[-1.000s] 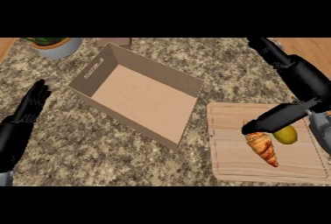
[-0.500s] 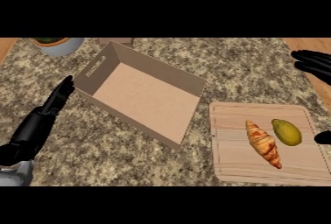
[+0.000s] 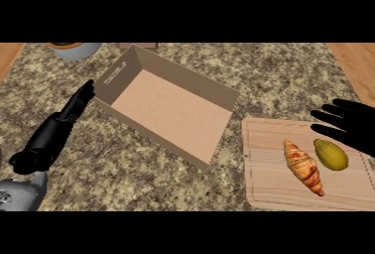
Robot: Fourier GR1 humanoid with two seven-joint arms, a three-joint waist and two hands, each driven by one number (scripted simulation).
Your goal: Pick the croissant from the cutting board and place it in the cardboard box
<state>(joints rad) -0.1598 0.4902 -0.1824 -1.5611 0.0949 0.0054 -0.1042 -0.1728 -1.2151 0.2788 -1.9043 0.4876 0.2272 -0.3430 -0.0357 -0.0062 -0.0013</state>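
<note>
Right hand point(image 3: 350, 126) fingers spread, holding nothing, above the cutting board point(image 3: 271, 186). Croissant point(image 3: 304, 166) lies on board just below-left of it, beside a mango point(image 3: 331, 155). Left hand point(image 3: 60, 129) fingers straight, left of cardboard box point(image 3: 170, 106).

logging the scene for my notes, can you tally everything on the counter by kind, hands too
croissant: 1
yellow-green fruit, likely a mango: 1
cutting board: 1
cardboard box: 1
pot at the top edge, partly cut off: 1
robot hand: 2, left robot hand and right robot hand
total: 7
</note>
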